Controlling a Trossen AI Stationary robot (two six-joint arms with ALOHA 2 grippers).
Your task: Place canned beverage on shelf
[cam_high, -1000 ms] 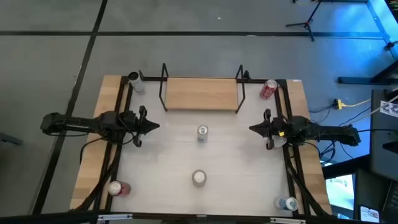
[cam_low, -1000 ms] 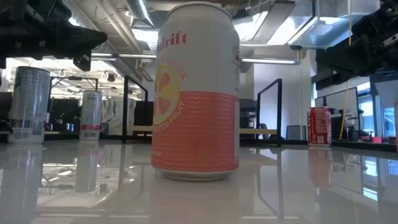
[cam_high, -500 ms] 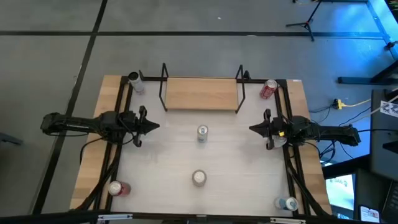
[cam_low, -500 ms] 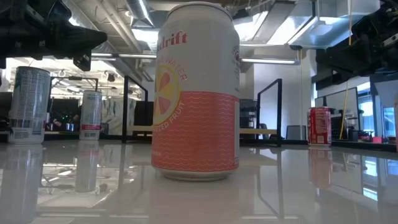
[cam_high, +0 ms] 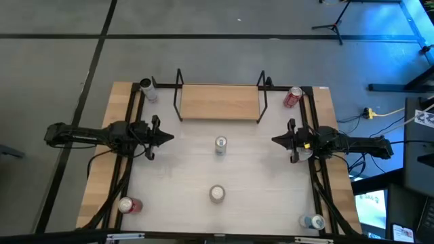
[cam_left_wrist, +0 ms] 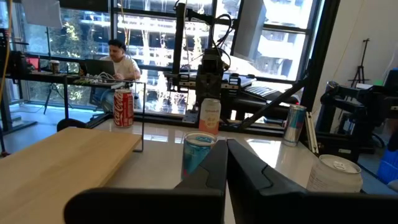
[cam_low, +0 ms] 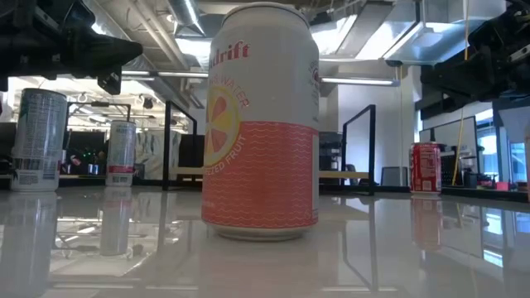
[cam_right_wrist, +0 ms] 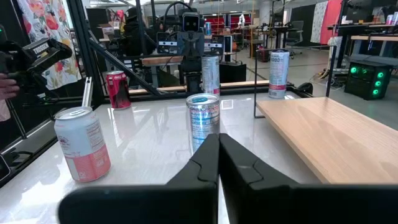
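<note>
Overhead, the counter (cam_high: pixel 176 169) is a glossy white sheet on a light-wood top with dark rails down both sides, standing on a grey floor crossed by dark lines. At its far edge sits the shelf (cam_high: pixel 220 102), bare. Eight cans stand about: a blue-and-silver can (cam_high: pixel 220 143) mid-counter just before the shelf, a pink can (cam_high: pixel 216 194) nearer the front, a red can (cam_high: pixel 293 97) right of the shelf, a silver can (cam_high: pixel 147 88) left of it, one beneath each gripper, and one at each front corner (cam_high: pixel 127 205) (cam_high: pixel 314 221). The left gripper (cam_high: pixel 168 136) and right gripper (cam_high: pixel 275 140) hover at either side, facing each other across the middle can, each with fingers pressed together on nothing. The pink can (cam_low: pixel 261 124) fills the low view; its label reads "…drift" and "…ed fruit" faintly, over an orange slice. Beyond lie office ceilings with pipes, windows, glass partitions, and a person (cam_left_wrist: pixel 118 59) seated at a laptop
</note>
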